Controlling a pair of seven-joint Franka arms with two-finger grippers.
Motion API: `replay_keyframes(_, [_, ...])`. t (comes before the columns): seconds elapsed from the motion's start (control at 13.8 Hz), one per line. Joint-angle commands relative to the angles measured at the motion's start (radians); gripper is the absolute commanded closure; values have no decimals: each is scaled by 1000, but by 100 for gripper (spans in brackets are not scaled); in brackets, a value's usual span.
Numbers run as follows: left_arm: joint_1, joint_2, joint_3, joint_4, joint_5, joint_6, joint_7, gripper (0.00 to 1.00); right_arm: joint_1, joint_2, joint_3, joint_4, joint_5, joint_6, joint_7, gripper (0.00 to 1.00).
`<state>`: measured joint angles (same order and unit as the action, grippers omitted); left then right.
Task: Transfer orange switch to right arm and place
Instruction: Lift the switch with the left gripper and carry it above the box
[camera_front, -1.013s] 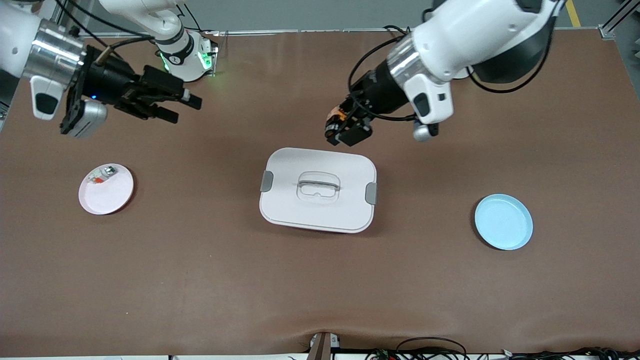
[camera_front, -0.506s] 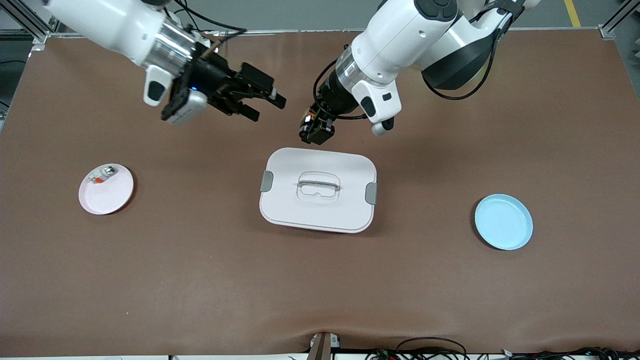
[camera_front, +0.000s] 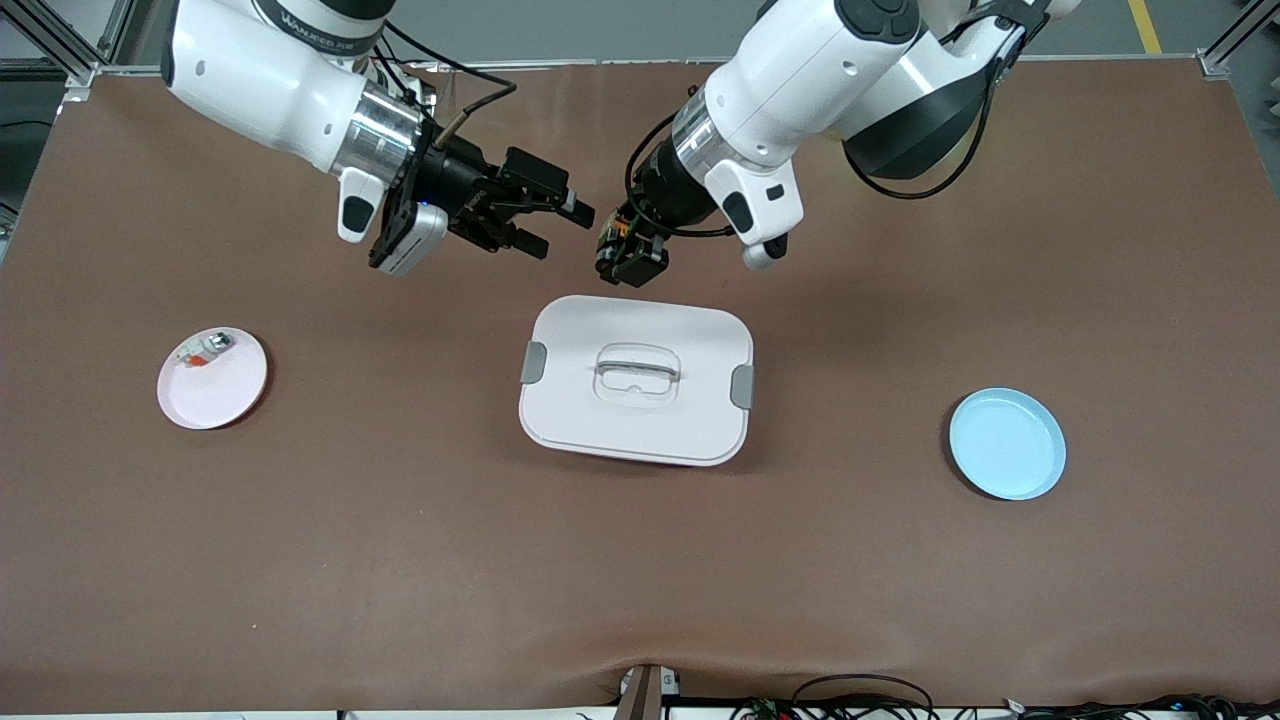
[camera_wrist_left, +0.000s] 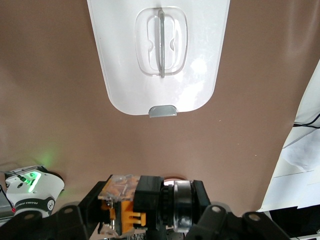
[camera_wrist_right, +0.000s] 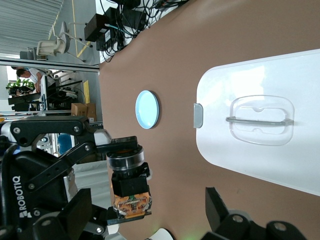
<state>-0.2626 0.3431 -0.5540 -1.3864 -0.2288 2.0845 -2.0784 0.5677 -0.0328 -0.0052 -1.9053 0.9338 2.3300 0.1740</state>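
Observation:
The orange switch (camera_front: 612, 234) is a stubby black button with tan-orange parts. My left gripper (camera_front: 632, 262) is shut on it and holds it in the air over the table, just past the edge of the white box that lies farther from the front camera. In the left wrist view the switch (camera_wrist_left: 142, 200) sits clamped across the left gripper (camera_wrist_left: 150, 212). My right gripper (camera_front: 562, 230) is open, its fingertips pointing at the switch and a short gap from it. In the right wrist view the switch (camera_wrist_right: 130, 187) shows between the spread fingers of the right gripper (camera_wrist_right: 150, 220), closer to one finger.
A white lidded box (camera_front: 560, 410) with a clear handle stands mid-table, below both grippers. A pink plate (camera_front: 225, 395) holding a small white-and-clear piece (camera_front: 205, 348) lies toward the right arm's end. A blue plate (camera_front: 1007, 443) lies toward the left arm's end.
My right arm has swung from its end of the table to the middle, bringing its open gripper close to the switch. My left gripper shifted toward it earlier and now holds still.

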Motion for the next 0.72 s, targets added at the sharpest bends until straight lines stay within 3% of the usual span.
replay_keyframes(0.0, [-1, -3, -3, 10, -14, 3, -9, 88, 49, -6, -9, -21, 34, 61, -54, 0])
replay_keyframes(0.65, [-1, -1, -3, 9, -14, 3, -5, 88, 103, 48, -9, -12, 34, 153, -97, 0])
